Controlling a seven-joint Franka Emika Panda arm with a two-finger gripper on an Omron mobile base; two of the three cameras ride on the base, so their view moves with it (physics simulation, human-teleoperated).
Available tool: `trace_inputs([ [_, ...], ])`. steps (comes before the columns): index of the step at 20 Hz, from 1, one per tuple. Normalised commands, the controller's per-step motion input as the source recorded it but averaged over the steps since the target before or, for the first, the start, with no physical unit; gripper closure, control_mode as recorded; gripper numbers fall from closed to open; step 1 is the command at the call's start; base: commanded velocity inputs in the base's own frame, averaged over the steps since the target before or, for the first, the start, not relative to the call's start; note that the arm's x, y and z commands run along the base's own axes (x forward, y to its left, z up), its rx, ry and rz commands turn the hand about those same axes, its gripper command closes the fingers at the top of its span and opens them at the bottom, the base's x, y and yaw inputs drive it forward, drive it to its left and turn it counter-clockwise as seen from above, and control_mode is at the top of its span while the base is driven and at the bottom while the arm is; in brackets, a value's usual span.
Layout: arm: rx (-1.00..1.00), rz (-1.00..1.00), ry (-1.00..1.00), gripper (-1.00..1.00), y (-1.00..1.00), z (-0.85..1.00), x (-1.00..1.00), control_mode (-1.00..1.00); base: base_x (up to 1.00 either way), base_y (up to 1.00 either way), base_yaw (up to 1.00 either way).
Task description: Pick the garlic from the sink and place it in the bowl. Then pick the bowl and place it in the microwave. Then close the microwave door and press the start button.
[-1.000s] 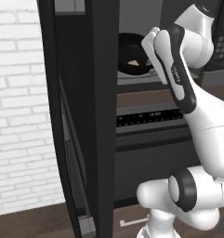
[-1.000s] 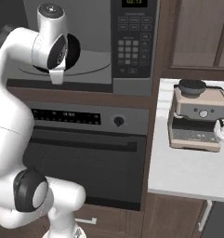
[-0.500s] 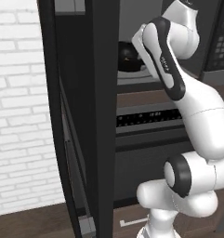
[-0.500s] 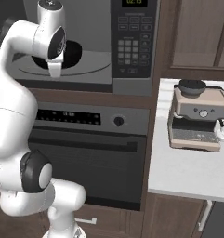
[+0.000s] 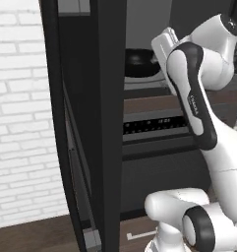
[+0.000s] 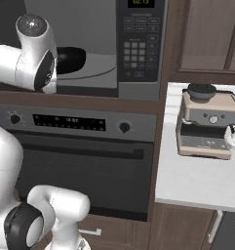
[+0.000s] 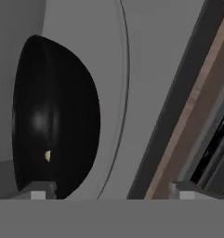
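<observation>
Kitchen wall of dark wood cabinets, white brick at left; glossy black round bowl (image 7: 55, 121) sits on the grey turntable inside the built-in black microwave (image 6: 138, 49), small pale garlic (image 7: 47, 155) inside it. Dark-framed microwave door (image 5: 98, 123) stands open, blocking the left. Gripper (image 7: 108, 191) spread wide, holding nothing; arm partly hides bowl.
</observation>
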Motion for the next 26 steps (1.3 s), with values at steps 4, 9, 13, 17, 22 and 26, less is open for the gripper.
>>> trace_inputs([
  [4, 0.0, 0.0, -0.28, -1.0, -0.18, 0.21, -0.99, -1.0, 0.0, 0.0, 0.0],
  [9, -0.17, -0.01, -0.03, -1.0, -0.12, -0.12, -0.37, -1.0, 0.0, 0.0, 0.0],
  [13, -0.23, -0.04, -0.11, -1.0, -0.39, -0.09, -0.44, -1.0, 0.0, 0.0, 0.0],
  [17, -0.38, -0.25, -0.04, -1.0, -0.09, 0.13, -0.28, -1.0, 0.0, 0.0, 0.0],
  [22, -0.4, -0.39, 0.0, -1.0, 0.0, -0.21, -0.14, -1.0, 0.0, 0.0, 0.0],
  [26, -0.36, -0.24, -0.01, -1.0, -0.03, -0.41, -0.28, -1.0, 0.0, 0.0, 0.0],
])
